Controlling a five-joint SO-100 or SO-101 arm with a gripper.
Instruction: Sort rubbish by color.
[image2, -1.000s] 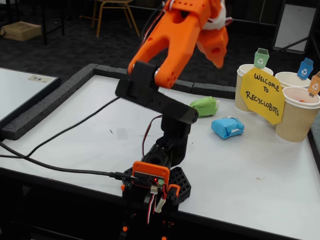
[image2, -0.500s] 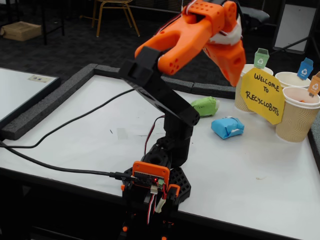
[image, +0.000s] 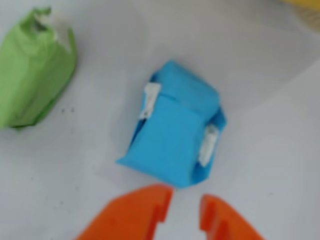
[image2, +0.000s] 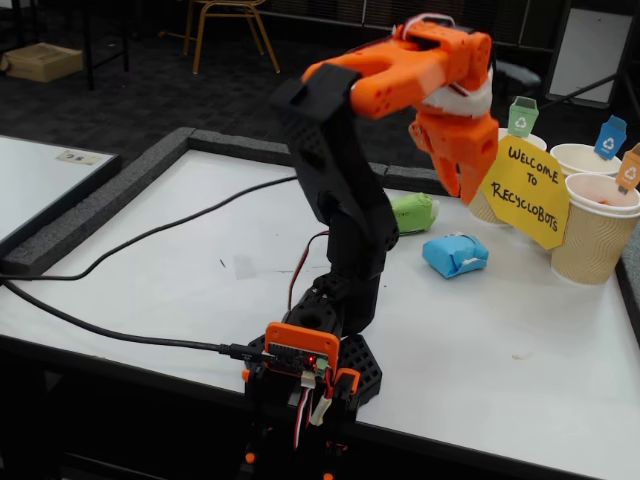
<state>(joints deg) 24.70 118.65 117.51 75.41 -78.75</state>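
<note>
Wrist view only, blue wad (image: 175, 127) tape patches, fixed view blurs them

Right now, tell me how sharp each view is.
Wrist view: soft all over, the blue wad, green wad and pincer have fuzzy edges. Fixed view: sharp, the yellow sign lettering is readable; even light, faint shadows.

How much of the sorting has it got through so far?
Little shows as done: the orange wad isn't on the table, though whether it sits in a cup can't be told. The orange hand hangs above the crumpled blue paper wad, empty, nothing gripped. The blue wad and the green crumpled paper wad both lie on the white table, unsorted.
</note>
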